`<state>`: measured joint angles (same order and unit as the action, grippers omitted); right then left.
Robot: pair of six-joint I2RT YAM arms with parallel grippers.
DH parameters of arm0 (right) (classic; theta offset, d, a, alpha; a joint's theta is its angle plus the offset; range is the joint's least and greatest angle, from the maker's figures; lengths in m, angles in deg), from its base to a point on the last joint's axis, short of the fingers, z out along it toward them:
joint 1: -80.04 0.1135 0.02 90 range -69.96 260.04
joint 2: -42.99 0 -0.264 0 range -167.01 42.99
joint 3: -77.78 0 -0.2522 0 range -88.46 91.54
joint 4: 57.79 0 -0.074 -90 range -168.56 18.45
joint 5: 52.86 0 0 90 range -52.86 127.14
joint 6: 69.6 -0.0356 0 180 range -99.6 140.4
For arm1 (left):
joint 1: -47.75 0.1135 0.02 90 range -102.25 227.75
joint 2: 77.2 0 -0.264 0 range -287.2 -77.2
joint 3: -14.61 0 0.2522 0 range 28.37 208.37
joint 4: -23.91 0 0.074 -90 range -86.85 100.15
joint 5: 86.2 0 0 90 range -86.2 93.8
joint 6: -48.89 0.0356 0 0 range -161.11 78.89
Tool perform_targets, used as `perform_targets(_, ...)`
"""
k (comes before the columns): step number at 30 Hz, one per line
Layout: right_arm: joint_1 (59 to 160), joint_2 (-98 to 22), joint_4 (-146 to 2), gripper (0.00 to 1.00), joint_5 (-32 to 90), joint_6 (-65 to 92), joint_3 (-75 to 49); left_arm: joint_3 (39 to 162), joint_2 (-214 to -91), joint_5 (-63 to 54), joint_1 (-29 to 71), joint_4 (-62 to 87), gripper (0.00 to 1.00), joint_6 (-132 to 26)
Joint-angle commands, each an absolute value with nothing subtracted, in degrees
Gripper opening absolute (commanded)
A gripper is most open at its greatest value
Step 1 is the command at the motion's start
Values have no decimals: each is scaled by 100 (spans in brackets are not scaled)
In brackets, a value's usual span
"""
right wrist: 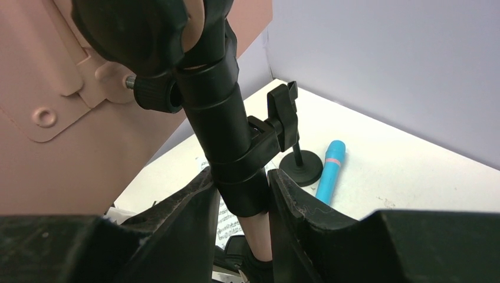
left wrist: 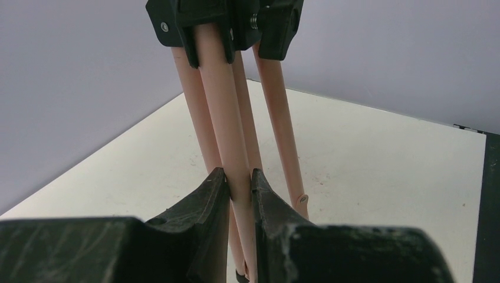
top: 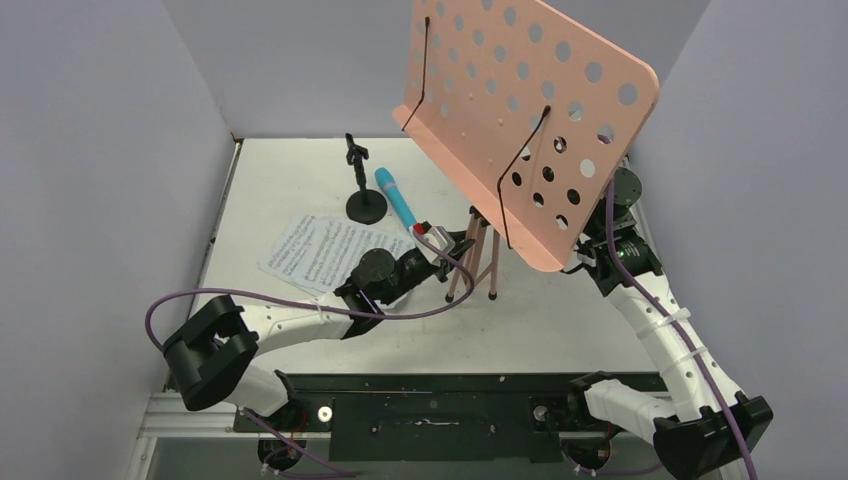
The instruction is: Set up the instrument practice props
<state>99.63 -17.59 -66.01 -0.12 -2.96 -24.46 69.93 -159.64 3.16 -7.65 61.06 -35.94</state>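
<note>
Left gripper (top: pixel 452 245) is clenching one pink leg (left wrist: pixel 227 118) of the music stand (top: pixel 520 110), its fingers pinching it from both sides, with the other two legs just behind. Sheet music (top: pixel 315 252) is lying flat on the worktop (top: pixel 560 320) to this gripper's left, partly under its arm. Beyond the gripper, the blue microphone (top: pixel 397 200) is lying just beside the small black mic stand (top: pixel 364 195), which is standing upright. Right gripper (top: pixel 585 262), higher up, is grasping the music stand's black collar (right wrist: pixel 236 147) below the tilted pink tray.
</note>
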Motion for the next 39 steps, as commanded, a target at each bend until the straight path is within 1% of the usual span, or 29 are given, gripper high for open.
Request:
perform_targets(1,9982,-1589,-4613,5,203,-274,-1559,7003,-15798,128,-834,6246,0,-3502)
perform_targets(14,9982,-1652,-4450,5,248,-243,-1391,6982,-15845,145,-871,6129,0,-3470)
perform_targets(23,9984,-1645,-4368,5,304,-185,-1346,7047,-15834,157,-1000,5764,0,-3305)
perform_targets(34,9988,-1558,-4197,5,474,-150,-1440,6990,-15720,341,-1244,5296,0,-2901)
perform_targets(39,9986,-1465,-4151,5,666,-114,-1523,6984,-15697,613,-1346,5102,0,-2660)
